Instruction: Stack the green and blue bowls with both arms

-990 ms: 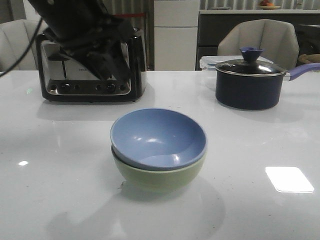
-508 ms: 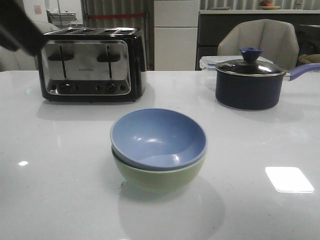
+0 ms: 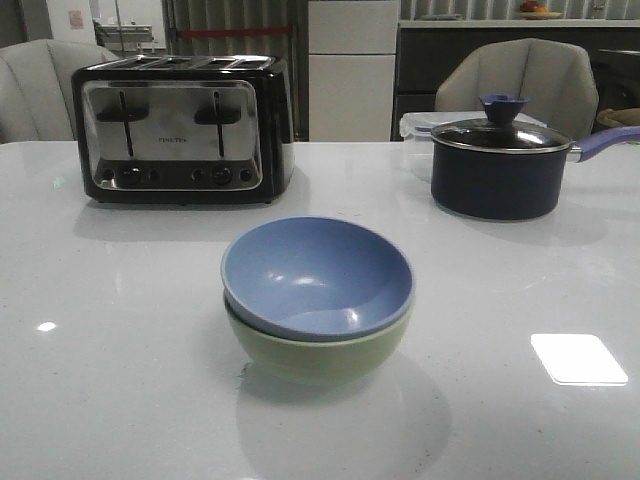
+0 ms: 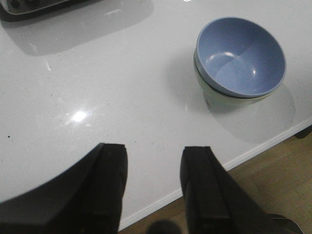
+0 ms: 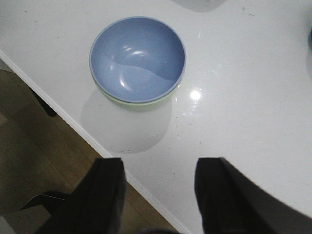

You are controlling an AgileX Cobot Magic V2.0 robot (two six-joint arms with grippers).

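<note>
The blue bowl (image 3: 316,273) sits nested inside the green bowl (image 3: 318,355) near the middle of the white table, toward its front edge. Both wrist views look down on the stack: blue bowl (image 4: 240,57) over green bowl (image 4: 218,99), and blue bowl (image 5: 137,57) with a sliver of green bowl (image 5: 131,102) under its rim. My left gripper (image 4: 153,158) is open and holds nothing, high above the table's front edge and well clear of the bowls. My right gripper (image 5: 158,170) is open too, empty, also above the front edge. Neither arm shows in the front view.
A chrome and black toaster (image 3: 180,130) stands at the back left. A dark lidded saucepan (image 3: 497,165) with a purple-blue handle stands at the back right, a clear container (image 3: 415,125) behind it. Chairs stand beyond the table. Wooden floor (image 5: 39,146) lies past the table's front edge.
The left arm, which hung in front of the toaster a second ago, has drawn off to the left and out of the front view. The stacked bowls have not moved.
</note>
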